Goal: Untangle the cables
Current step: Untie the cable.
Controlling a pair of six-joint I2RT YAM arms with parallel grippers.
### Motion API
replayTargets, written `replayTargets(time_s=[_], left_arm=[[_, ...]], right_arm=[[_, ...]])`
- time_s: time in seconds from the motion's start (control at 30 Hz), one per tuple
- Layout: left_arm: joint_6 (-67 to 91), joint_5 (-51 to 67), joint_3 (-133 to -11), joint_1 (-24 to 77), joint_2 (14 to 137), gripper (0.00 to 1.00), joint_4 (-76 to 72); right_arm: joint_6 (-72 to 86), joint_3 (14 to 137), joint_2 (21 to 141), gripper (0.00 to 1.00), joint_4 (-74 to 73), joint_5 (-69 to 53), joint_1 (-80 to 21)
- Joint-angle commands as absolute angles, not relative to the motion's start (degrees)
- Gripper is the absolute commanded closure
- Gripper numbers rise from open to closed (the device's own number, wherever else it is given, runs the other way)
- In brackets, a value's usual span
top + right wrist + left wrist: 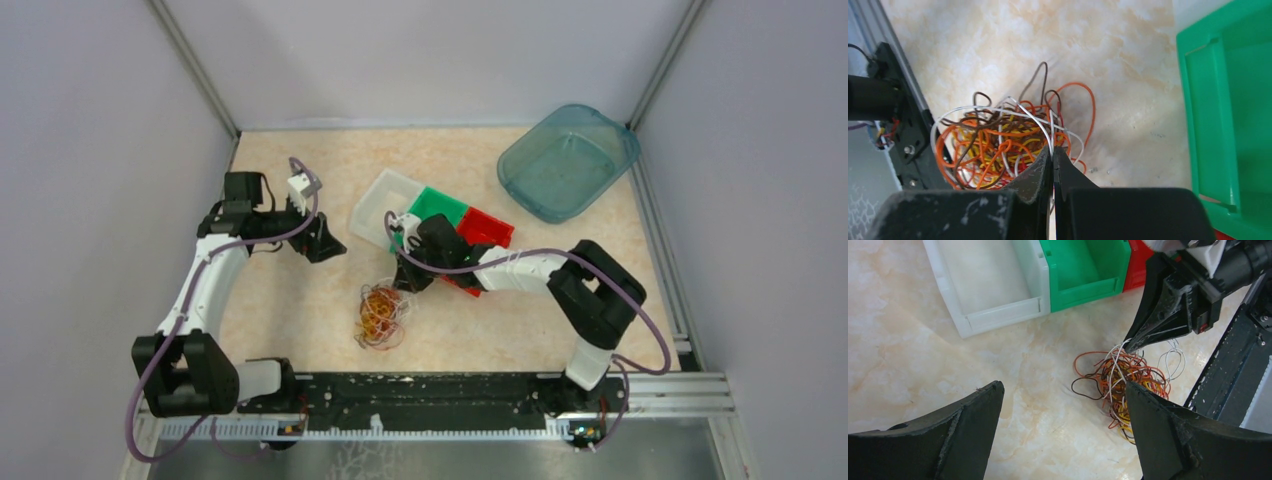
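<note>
The cables (380, 315) lie in one loose tangle of orange, yellow, brown, red and white strands on the marbled beige surface (300, 300), a little left of centre and low in the top view, near the black rail along the bottom edge. In the right wrist view the cables (998, 145) fill the lower left, with single brown and orange loops straying upward.

The right claw (1053, 150) is closed, its fingers pressed together on a white strand at the top of the heap. Seen from the left wrist, the right claw (1133, 342) points down at the cables (1125, 385), with white strands lifted to its tip.

The left claw (1063, 390) is spread wide and holds nothing. In the top view the left claw (322, 240) sits up and to the left of the tangle, apart from it.

Above the tangle, a white bin (385, 200), a green bin (437, 205) and a red bin (487, 227) stand side by side. A teal tub (568, 162) lies in the upper right.
</note>
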State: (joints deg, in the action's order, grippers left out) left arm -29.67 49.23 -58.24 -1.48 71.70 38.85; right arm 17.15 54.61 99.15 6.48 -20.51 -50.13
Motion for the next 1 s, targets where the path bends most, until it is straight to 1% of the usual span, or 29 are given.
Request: replayTargets(time_s=[0.0,0.27,0.53,0.73,0.9,0.97], left_arm=[[-31.07,52.65,-59.9,-1.0,71.2,0.03,39.45],[-31.07,54.4,-60.11,-0.07,70.91,0.03,39.55],[-30.55,57.59,-60.03,0.82,70.75,0.06,39.38],[-33.46,58.76,-59.68,1.19,71.67,0.13,40.65],[-36.18,61.23,-61.13,2.76,73.5,0.21,44.17],[-36.87,61.99,-61.33,3.28,73.98,0.24,46.19]], right_arm=[[16.95,60.24,92.12,1.0,8.46,-19.94,-50.34],[16.96,66.5,91.19,1.0,6.89,-22.5,-50.3],[20.7,68.46,93.13,1.0,9.84,-29.81,-50.31],[22.75,69.19,93.31,1.0,11.62,-33.77,-50.32],[23.35,71.28,94.23,1.0,11.41,-34.35,-50.28],[23.46,72.05,96.32,1.0,11.4,-34.68,-50.34]])
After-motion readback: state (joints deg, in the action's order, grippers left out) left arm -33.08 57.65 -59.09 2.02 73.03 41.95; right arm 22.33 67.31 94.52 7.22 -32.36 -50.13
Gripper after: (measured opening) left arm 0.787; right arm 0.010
